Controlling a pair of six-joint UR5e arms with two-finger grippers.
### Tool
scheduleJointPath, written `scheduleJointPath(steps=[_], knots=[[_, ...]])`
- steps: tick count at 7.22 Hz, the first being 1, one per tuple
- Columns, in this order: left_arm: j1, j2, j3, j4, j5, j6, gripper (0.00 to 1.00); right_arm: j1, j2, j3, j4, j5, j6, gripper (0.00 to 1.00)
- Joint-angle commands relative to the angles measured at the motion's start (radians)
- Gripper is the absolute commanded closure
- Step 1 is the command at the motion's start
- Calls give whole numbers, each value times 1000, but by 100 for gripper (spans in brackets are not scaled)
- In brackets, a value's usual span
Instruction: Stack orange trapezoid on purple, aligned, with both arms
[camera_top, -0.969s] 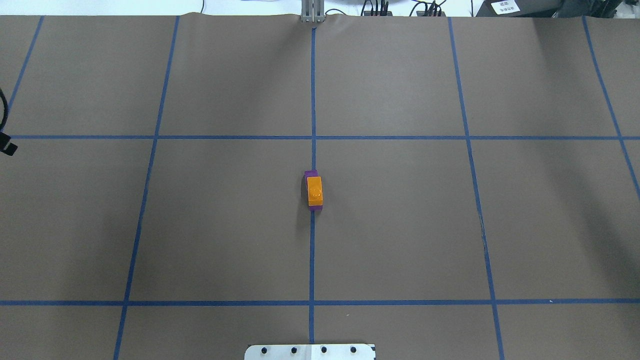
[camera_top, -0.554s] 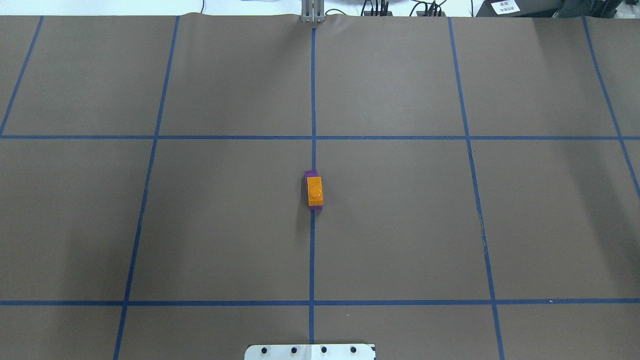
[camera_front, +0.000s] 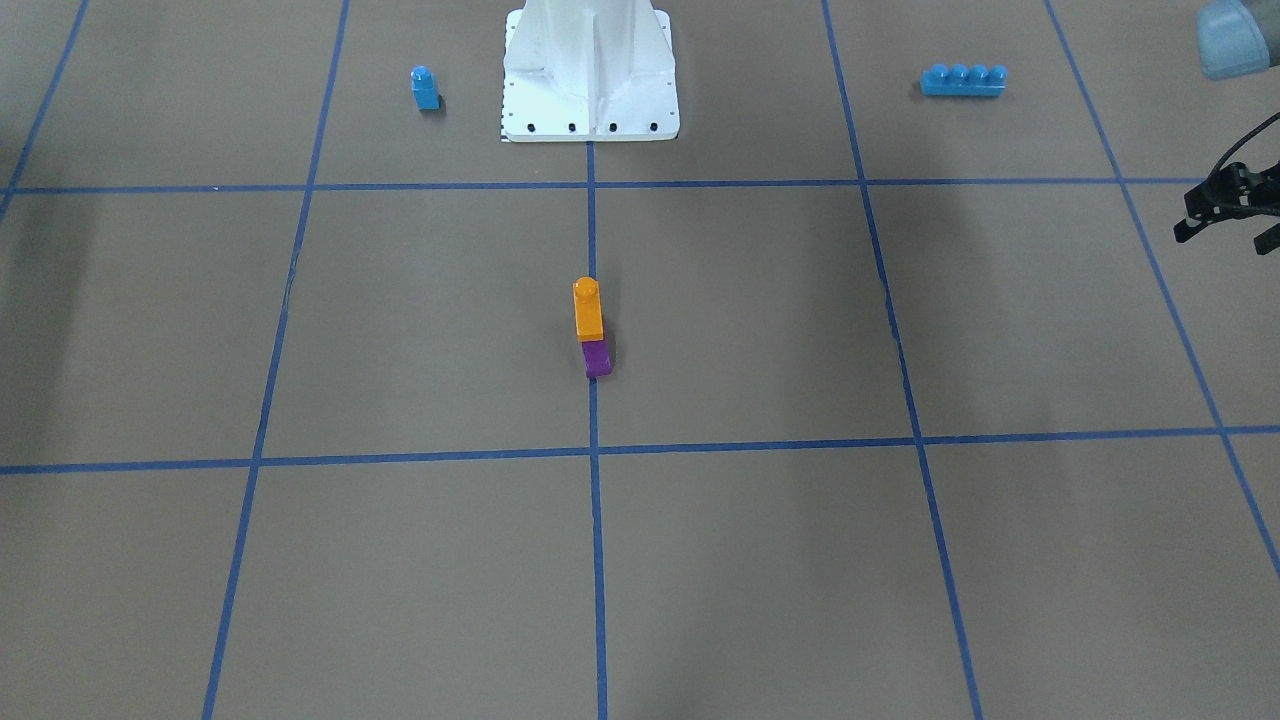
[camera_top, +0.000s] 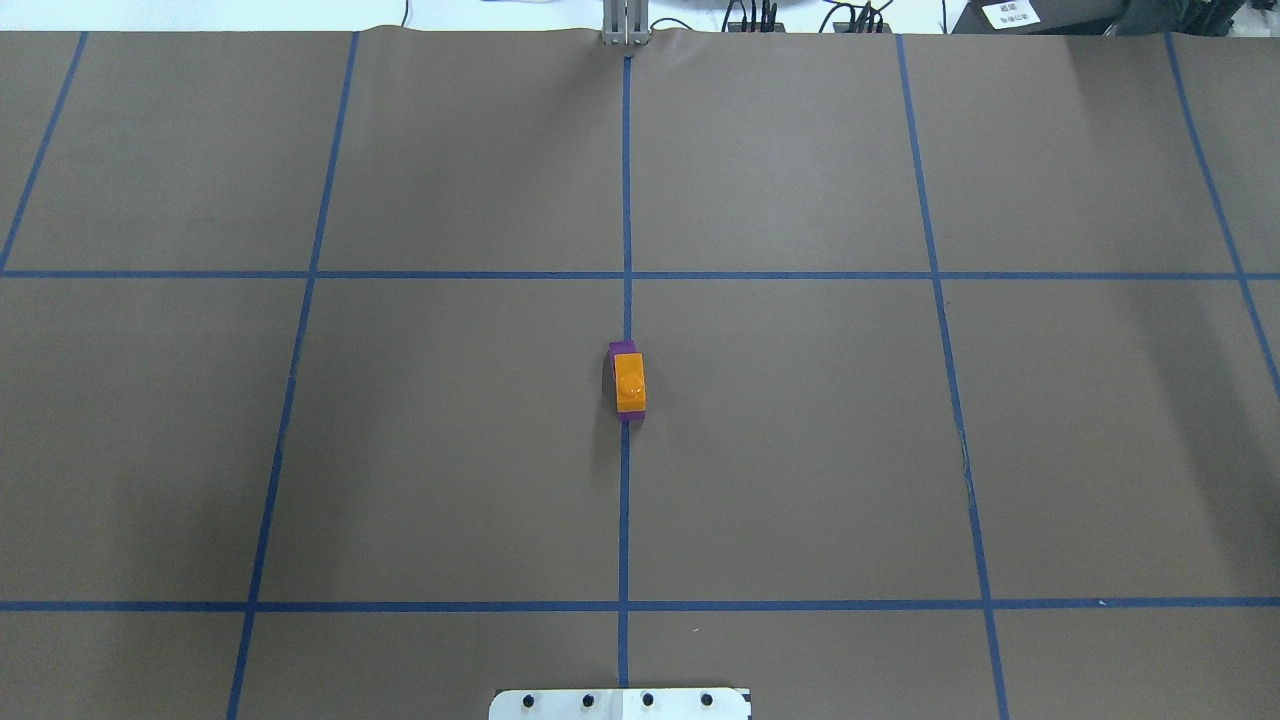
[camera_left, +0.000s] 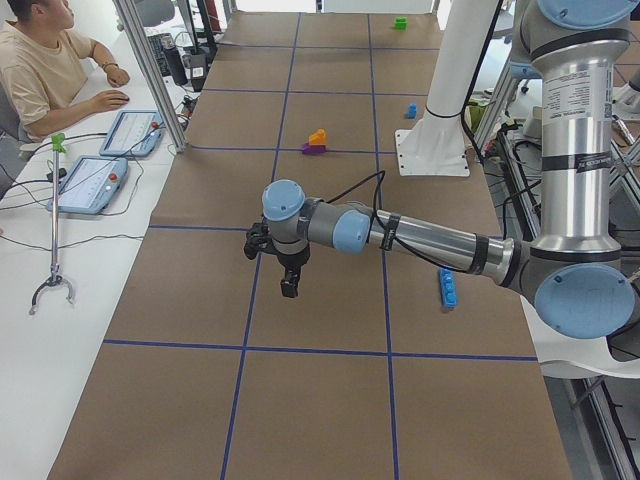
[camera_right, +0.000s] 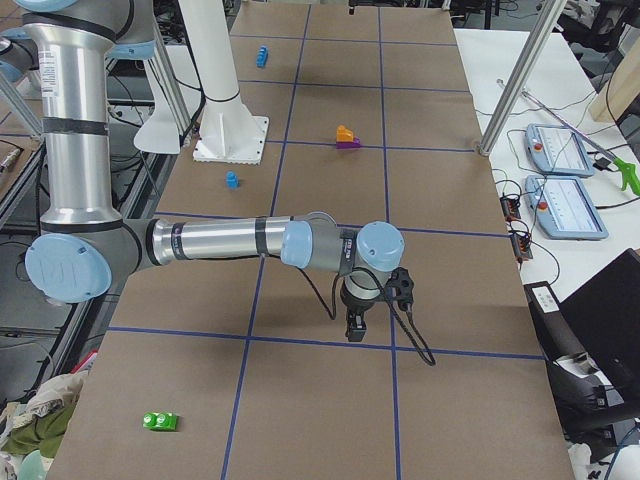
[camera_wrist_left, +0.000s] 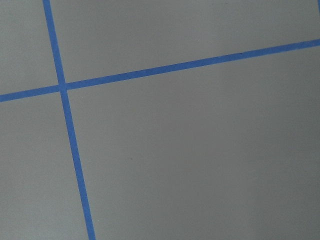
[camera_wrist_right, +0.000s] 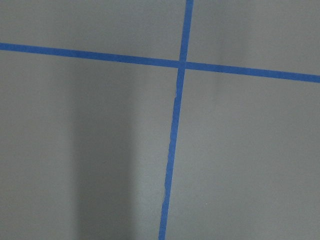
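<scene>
Across the brown tabletop (camera_top: 800, 450): white pedestal (camera_front: 590, 70) top centre; left hand (camera_left: 289, 288) and right hand (camera_right: 354, 330) hang well away, grip unreadable; long blue brick (camera_front: 963, 80) upper right; small blue block (camera_front: 425, 88) upper left; orange trapezoid (camera_top: 629, 382) atop purple (camera_front: 597, 358) at centre, unmoved since earlier.
</scene>
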Motion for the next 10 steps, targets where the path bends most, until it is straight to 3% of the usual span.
scheduleJointPath(steps=[1,3,10], knots=[[-57,0,45,-3,4,20,0,0,-6,-1,0,-2,0,0],[-95,8,89,9,-5,141,0,12,-7,-17,0,-2,-4,0],[-96,-7,59,9,-3,130,0,32,-14,-23,0,1,5,0]])
